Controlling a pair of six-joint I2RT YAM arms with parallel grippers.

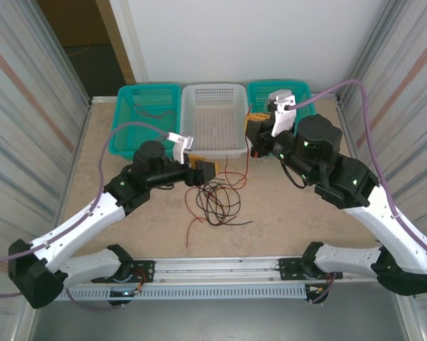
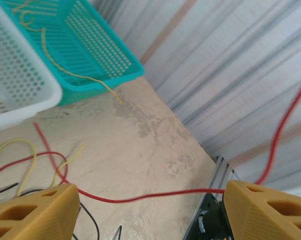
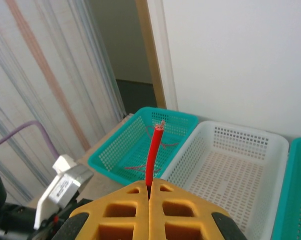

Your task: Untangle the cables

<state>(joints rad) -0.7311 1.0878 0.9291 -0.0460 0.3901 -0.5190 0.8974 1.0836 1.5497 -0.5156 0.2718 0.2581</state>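
Left wrist view gives us the relation that counts. The red cable (image 2: 140,198) runs crosswise through the gap of the left gripper (image 2: 150,205), from one finger's side to the other, then climbs away to the right. Those jaws are released and wide apart, pinching nothing. Because the strand lies along their closing line rather than across it, we judge they would have to turn before they could nip it.

In the right wrist view, the right gripper (image 3: 150,189) has its jaws clenched on a red cable end that stands upright out of them.

From above, the tangle (image 1: 217,200) lies on the table (image 1: 128,234), just near and right of the left gripper and between the arms. The right gripper sits well farther off, by the right near corner of the white basket (image 1: 213,117), so the left arm is the nearer one.

Black and yellow strands (image 2: 27,150) lie under the left jaws and, we think, could snag if the red one is drawn out. Another yellow cable (image 2: 75,75) hangs over the rim of the teal basket (image 2: 90,45).
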